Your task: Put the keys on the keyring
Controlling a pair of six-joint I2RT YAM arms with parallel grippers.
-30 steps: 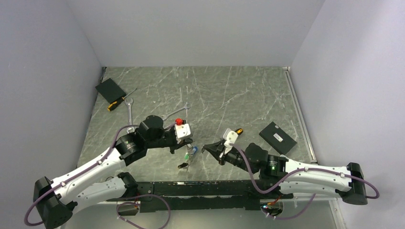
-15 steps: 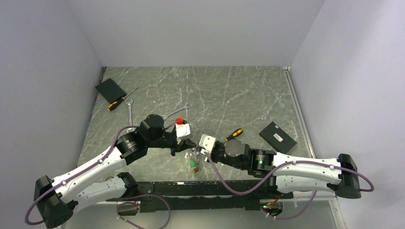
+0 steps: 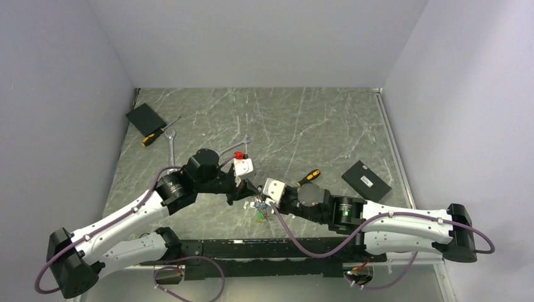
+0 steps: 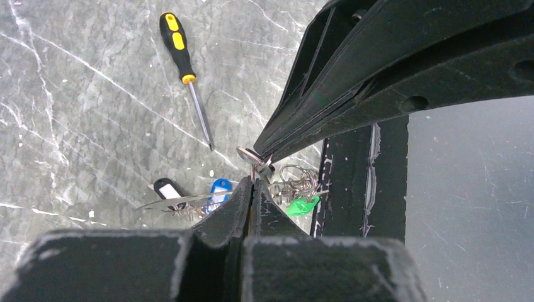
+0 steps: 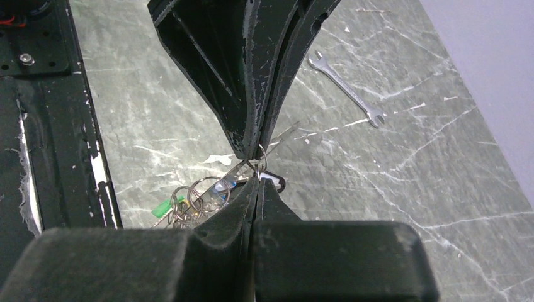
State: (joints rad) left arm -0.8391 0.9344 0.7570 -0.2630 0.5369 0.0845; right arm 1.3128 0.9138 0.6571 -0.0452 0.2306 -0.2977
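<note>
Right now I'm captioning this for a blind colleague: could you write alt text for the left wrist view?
Two shut grippers meet tip to tip: the left gripper from below, the right gripper from the upper right, both pinching a bunch of keys with green, blue and black tags. A yellow-and-black screwdriver lies on the marble table.

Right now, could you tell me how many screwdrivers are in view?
2: one orange-and-black-handled screwdriver beside the flat black pad at far left, another just beyond the right arm. Arms could hide more.
</note>
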